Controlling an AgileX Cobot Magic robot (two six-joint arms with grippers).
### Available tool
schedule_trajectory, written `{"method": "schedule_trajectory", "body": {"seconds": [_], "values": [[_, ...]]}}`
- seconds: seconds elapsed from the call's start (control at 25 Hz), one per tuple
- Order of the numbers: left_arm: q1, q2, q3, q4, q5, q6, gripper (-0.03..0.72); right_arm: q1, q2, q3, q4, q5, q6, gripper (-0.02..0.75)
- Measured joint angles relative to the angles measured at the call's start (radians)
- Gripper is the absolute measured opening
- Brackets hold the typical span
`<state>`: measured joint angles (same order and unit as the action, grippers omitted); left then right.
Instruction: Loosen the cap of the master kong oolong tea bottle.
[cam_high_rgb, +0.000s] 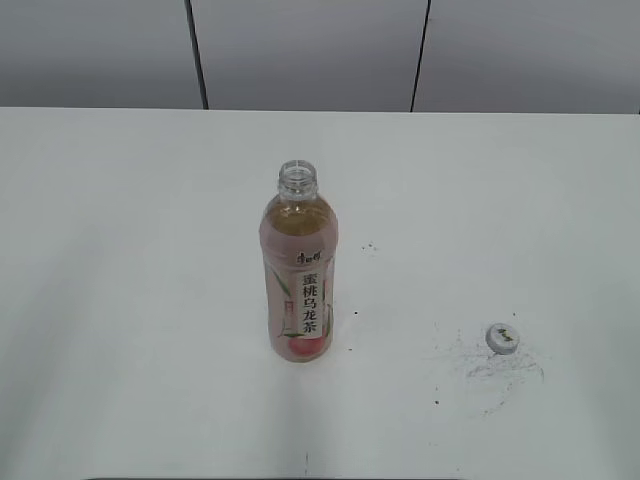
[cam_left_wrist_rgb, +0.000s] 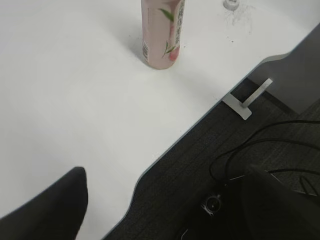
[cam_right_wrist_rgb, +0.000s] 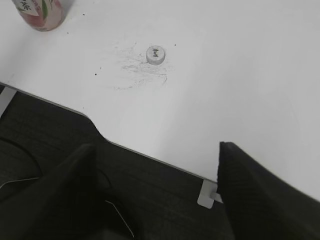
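The master kong oolong tea bottle stands upright in the middle of the white table, its neck open with no cap on it. The cap lies on the table to the bottle's right, apart from it. Neither gripper shows in the exterior view. In the left wrist view the bottle's lower part is far ahead and the cap is at the top edge; my left gripper is open and empty over the table's front edge. In the right wrist view the cap and the bottle's base lie ahead; my right gripper is open and empty.
Grey scuff marks surround the cap on the white table. The table's curved front edge has a metal bracket, with dark floor and cables below. Grey wall panels stand behind the table.
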<state>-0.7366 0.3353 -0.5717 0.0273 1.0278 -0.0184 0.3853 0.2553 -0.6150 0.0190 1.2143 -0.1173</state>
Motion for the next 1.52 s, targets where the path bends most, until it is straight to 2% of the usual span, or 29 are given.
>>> {"method": "schedule_trajectory", "body": {"seconds": [0.24, 0.44, 0.88, 0.96, 1.04, 1.12, 1.4, 1.52], "values": [[0.0, 0.0, 0.0, -0.027, -0.011, 0.0, 0.564, 0.0, -0.132, 0.075, 0.002, -0.047, 0.003, 0.568], [0.0, 0.0, 0.0, -0.04, -0.011, 0.0, 0.564, 0.0, -0.137, 0.101, 0.003, -0.102, 0.003, 0.568], [0.0, -0.002, 0.0, -0.043, -0.012, 0.0, 0.564, 0.0, -0.137, 0.101, 0.001, -0.11, 0.003, 0.568], [0.024, -0.003, 0.0, -0.044, -0.012, 0.001, 0.564, 0.0, -0.137, 0.101, 0.001, -0.11, 0.003, 0.568], [0.101, -0.012, 0.001, -0.045, -0.012, 0.001, 0.564, -0.009, -0.139, 0.101, 0.0, -0.11, 0.003, 0.568], [0.226, -0.029, 0.001, -0.044, -0.013, 0.001, 0.564, -0.046, -0.14, 0.101, 0.0, -0.11, 0.003, 0.568], [0.657, -0.217, 0.001, -0.039, -0.014, 0.001, 0.564, -0.293, -0.204, 0.102, -0.002, -0.112, 0.003, 0.568], [0.757, -0.286, 0.001, -0.039, -0.014, 0.001, 0.564, -0.342, -0.257, 0.102, -0.002, -0.113, 0.004, 0.568]]}}
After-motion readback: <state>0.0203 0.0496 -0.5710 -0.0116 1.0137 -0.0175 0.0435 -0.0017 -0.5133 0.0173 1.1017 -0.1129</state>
